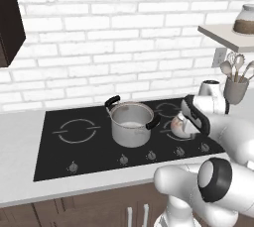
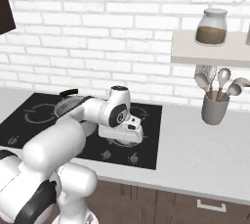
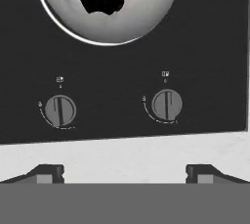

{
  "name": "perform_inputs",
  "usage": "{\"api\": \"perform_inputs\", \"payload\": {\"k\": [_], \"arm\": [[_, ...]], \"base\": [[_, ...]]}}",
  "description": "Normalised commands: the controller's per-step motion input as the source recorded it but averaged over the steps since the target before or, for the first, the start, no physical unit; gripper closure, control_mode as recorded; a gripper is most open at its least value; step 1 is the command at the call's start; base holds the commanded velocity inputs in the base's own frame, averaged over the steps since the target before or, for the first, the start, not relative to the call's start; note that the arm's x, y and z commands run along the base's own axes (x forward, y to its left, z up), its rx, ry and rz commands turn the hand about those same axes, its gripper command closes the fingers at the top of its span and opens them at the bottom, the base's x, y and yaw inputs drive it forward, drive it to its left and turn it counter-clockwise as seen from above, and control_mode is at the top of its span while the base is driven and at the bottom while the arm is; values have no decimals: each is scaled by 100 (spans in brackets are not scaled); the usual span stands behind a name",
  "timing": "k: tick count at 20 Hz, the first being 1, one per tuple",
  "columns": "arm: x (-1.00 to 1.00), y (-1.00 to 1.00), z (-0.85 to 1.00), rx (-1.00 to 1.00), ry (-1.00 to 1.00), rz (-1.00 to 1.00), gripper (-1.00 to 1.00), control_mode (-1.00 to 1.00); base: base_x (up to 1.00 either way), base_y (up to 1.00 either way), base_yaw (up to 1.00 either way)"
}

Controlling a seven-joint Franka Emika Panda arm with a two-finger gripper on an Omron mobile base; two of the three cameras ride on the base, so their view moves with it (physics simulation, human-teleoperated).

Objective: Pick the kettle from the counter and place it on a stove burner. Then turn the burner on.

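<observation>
In the left base view, you see the kettle (image 1: 179, 127) sitting on the black cooktop (image 1: 59, 156), at 3 o'clock of the steel pot (image 1: 131, 123), with the white arm reaching over it from the lower right. The pale desk (image 1: 20, 137) frames the cooktop, and a utensil holder (image 1: 235, 88) stands at 2 o'clock.

In the right base view, your arm's wrist hangs over the right half of the cooktop (image 2: 146, 154), hiding the kettle; a jar (image 2: 212, 26) rests on the shelf (image 2: 205, 52) at 1 o'clock.

In the hand view, your pincer (image 3: 125, 171) stands wide apart, gripping nothing, its tips over the desk's (image 3: 122, 154) front strip. The kettle (image 3: 146, 8) sits on its burner ring (image 3: 63, 25) at 12 o'clock, beyond two knobs (image 3: 60, 110) (image 3: 167, 104).
</observation>
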Motion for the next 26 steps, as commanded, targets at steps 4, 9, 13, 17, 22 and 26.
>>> {"api": "perform_inputs", "payload": {"k": [4, 9, 13, 17, 22, 26], "arm": [[5, -43, -8, 18, 4, -1, -100, -100], [1, -32, 0, 14, 7, 0, -100, -100], [1, -5, -7, 1, 1, -2, -100, -100], [0, -4, -21, 0, 0, 0, -100, -100], [0, 0, -21, 0, 0, 0, -100, -100], [0, 0, -32, 0, 1, 0, -100, -100]], "base": [[0, 0, 0], [0, 0, 0], [0, 0, 0], [0, 0, 0], [0, 0, 0], [0, 0, 0]]}}
